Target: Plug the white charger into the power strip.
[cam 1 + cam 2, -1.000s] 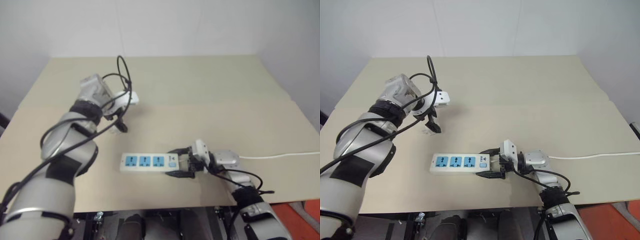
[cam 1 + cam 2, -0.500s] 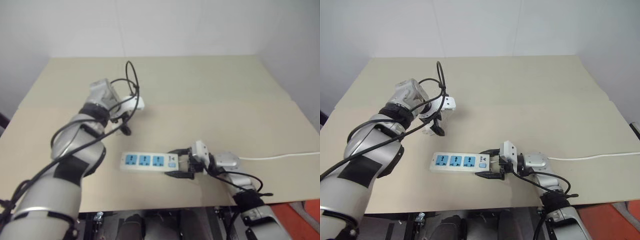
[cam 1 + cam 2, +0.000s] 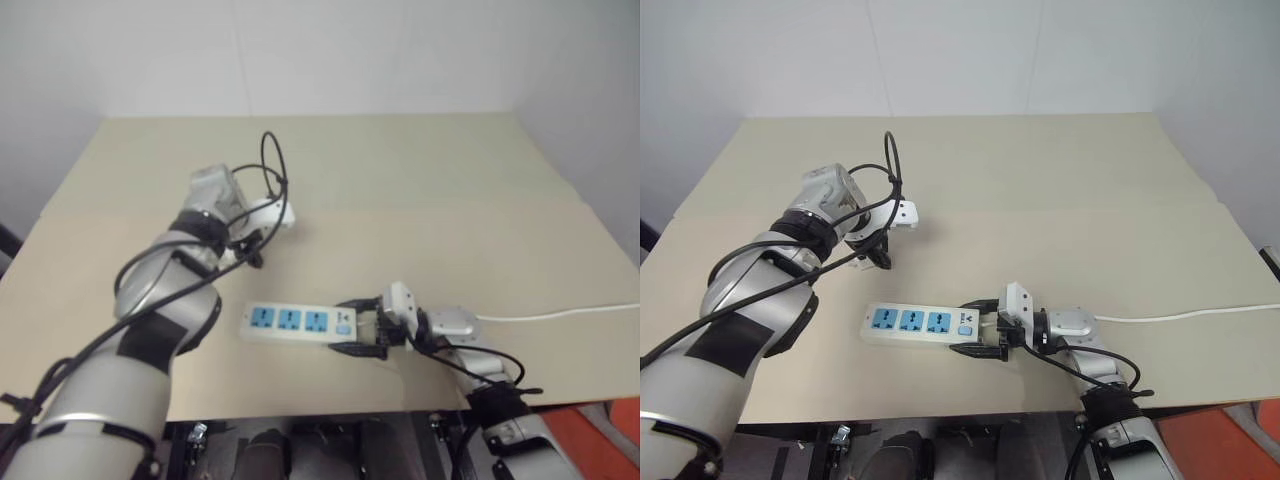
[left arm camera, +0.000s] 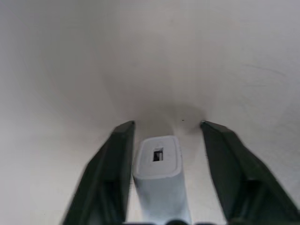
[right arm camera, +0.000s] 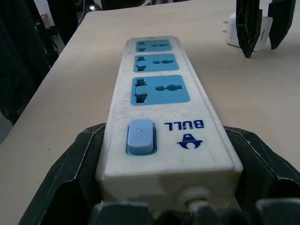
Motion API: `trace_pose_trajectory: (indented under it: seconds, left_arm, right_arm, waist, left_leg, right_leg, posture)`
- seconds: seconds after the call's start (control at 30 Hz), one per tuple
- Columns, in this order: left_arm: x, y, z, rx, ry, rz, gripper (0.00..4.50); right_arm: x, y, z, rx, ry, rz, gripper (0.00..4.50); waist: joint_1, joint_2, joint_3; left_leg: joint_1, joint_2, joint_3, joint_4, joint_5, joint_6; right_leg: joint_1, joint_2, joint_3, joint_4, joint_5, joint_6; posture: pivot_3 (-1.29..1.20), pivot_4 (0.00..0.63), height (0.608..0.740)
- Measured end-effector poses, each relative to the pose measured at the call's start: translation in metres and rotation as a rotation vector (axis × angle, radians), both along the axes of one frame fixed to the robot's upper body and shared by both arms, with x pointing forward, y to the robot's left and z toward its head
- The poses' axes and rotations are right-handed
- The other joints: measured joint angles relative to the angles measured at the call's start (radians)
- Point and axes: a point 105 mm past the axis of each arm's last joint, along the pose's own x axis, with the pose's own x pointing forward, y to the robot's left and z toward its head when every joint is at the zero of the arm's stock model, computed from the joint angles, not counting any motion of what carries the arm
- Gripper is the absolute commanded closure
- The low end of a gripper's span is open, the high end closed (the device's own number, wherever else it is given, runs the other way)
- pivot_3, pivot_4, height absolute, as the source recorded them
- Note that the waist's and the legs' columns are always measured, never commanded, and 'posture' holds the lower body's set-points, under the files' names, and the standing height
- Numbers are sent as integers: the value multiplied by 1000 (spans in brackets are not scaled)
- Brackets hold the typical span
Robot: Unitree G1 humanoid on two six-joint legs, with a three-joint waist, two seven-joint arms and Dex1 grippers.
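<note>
The beige tabletop [image 3: 1060, 190] spans most of the head view, its far edge near the top of the frame; the power strip [image 3: 922, 325] lies flat in the lower middle of the frame, its three blue sockets in a row and its blue switch [image 5: 140, 136] at the end nearest the right pincer [image 3: 978, 327]; that pincer reaches in from the lower right and stands wide, one black finger along each long side of the strip's switch end, gripping it; a thin white cord [image 3: 1185, 316] runs off to the right edge of the frame; the left pincer [image 3: 880, 256] points down at the tabletop left of centre, above and to the left of the strip and apart from it; its fingers [image 4: 118, 154] straddle the white charger [image 4: 157, 161], one finger against the charger's side, the other with a gap left, so the grip looks narrow but not fully closed on it.
</note>
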Motion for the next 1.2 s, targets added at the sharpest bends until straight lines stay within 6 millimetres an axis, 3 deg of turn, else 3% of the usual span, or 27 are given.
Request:
trace_pose_trajectory:
  seconds: [0.07,0.33,0.43,0.53,0.67,0.77,0.87,0.97,1.1,1.2]
  left_arm:
    - [0,1,0,4,0,2,3496]
    - [2,1,0,13,-19,0,3492]
    - [5,-2,6,-56,-54,13,3492]
    - [9,-9,27,-171,-99,3,3492]
    - [7,-13,72,-385,-196,-33,3492]
    - [-5,-12,86,-565,-203,-44,3492]
    - [-27,-9,76,-750,-133,-34,3492]
    - [-54,-17,63,-961,-102,-66,3492]
    - [-78,-29,74,-1214,-196,-133,3492]
    - [-93,-38,71,-1385,-222,-150,3492]
  right_arm:
    - [0,0,0,0,0,-2,1058]
    - [0,1,0,-1,-1,-4,1058]
    - [0,1,0,-1,-3,-3,1058]
    - [-2,1,0,-1,-6,-2,1058]
    - [-3,1,1,-1,-10,2,1058]
    - [-4,0,0,-4,-8,8,1058]
    - [-5,-1,0,-9,-7,19,1058]
    - [-5,-4,0,-16,-4,28,1058]
    - [-5,-5,-1,-19,0,29,1058]
    - [-5,-6,-2,-20,1,29,1058]
  waist:
    - [0,0,0]
    - [-1,0,0]
    - [-2,0,0]
    - [-2,0,0]
    - [-5,0,0]
    - [-3,0,0]
    - [-3,0,0]
    - [1,0,0]
    - [6,0,-1]
    - [6,-1,-4]
  left_leg:
    - [0,0,0,0,0,0]
    - [1,0,0,1,0,0]
    - [0,0,-1,1,0,0]
    - [-1,0,-2,1,0,0]
    - [-1,0,-5,-1,0,0]
    - [0,0,-7,-2,0,0]
    - [0,0,-8,-1,0,0]
    - [-1,0,-10,-1,0,0]
    - [0,0,-10,0,0,0]
    - [1,0,-9,0,0,-1]
  right_leg:
    - [0,0,0,0,0,0]
    - [0,0,0,4,0,0]
    - [-1,0,0,4,0,0]
    - [-2,0,0,4,0,0]
    - [-3,0,1,3,0,0]
    - [-2,0,1,3,0,1]
    - [-3,-1,1,4,0,1]
    - [-3,-1,1,3,0,0]
    - [-1,-2,1,3,0,0]
    - [-1,-2,2,3,0,0]
  posture:
    - [0,150,740]
    - [0,150,740]
    - [0,150,740]
    - [0,150,740]
    - [0,150,740]
    - [0,150,740]
    - [0,150,740]
    - [0,150,740]
    - [0,150,740]
    - [0,150,740]
